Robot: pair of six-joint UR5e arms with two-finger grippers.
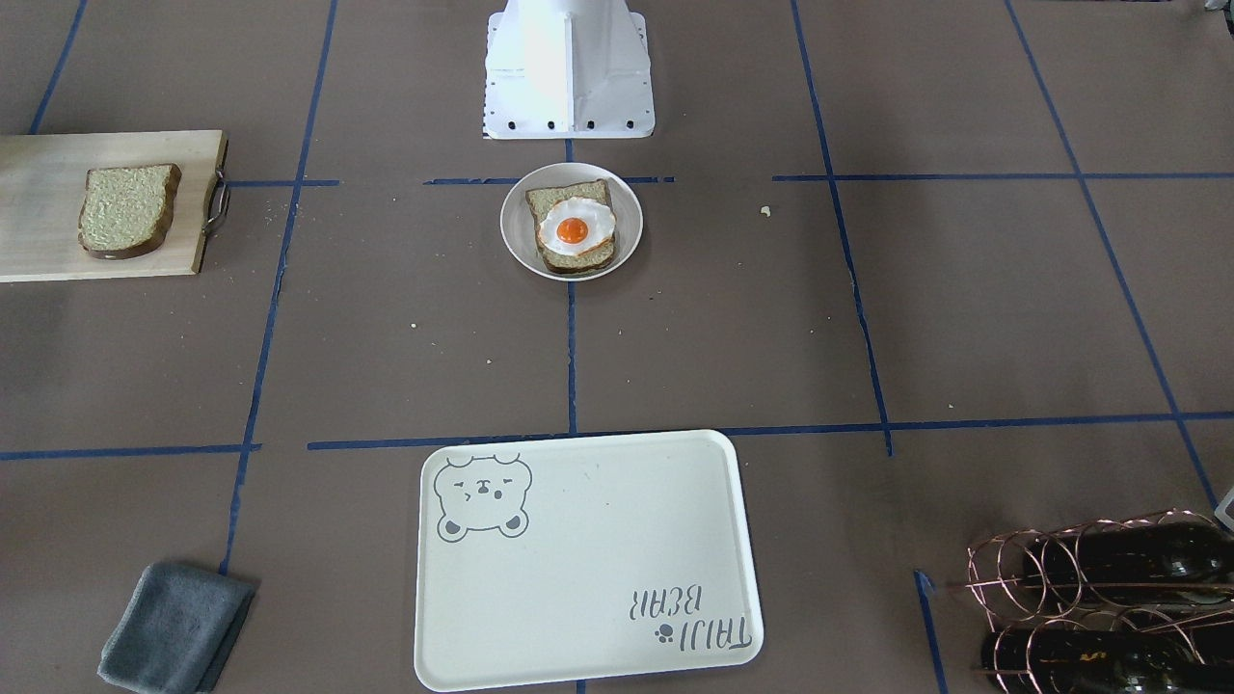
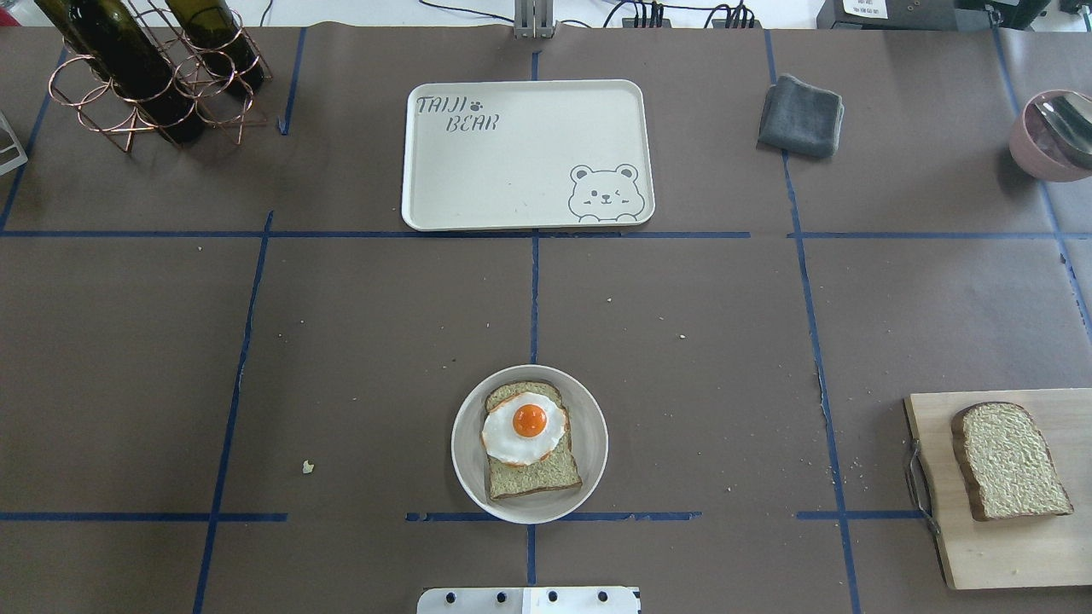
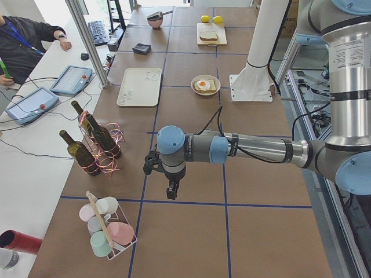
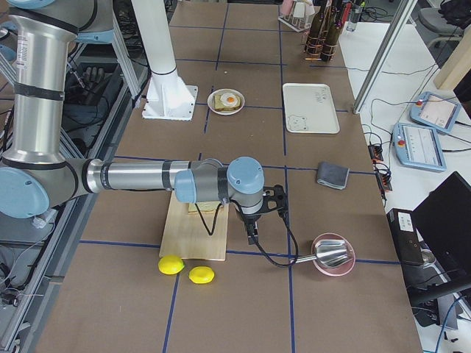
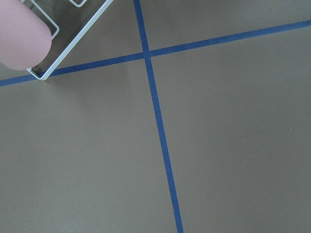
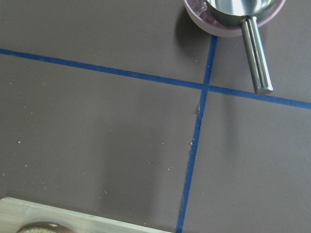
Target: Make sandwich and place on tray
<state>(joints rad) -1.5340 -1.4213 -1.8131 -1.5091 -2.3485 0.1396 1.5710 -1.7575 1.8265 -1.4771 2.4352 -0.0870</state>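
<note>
Evidently the sandwich is half built: in the overhead view a bottom slice [image 2: 533,477] with the egg [image 2: 525,426] on it lies in the bowl [image 2: 465,443] at lower middle. The loose slice [image 2: 1011,460] rests on the board [image 2: 1007,563] at lower right, and the tray [image 2: 520,162] waits bare at upper middle. The step in hand, I judge, is to fetch that loose slice and cap the egg. The right gripper [image 4: 252,234] hangs just off the board's edge in the middle of the right side view, so it is the natural one to use. The left gripper [image 3: 172,188] hangs mid-frame in the left side view, well apart from the food. Both show only small and from the side, so I cannot tell how far either is opened, but neither has hold of anything. To do it well, come down across the slice's crusts rather than its face, pinch lightly, lift it level, and lower it square over the bottom slice so nothing skids. The bread looks spongy, with coarse tan crumb and a darker, smoother crust, squarish with a domed top. The egg is glossy, a wavy white with a raised orange yolk, and I would expect it to slide. The bowl is smooth, round and shallow, the board is pale wood with a metal handle, and the tray is hard cream plastic, rimmed, with rounded corners.
</note>
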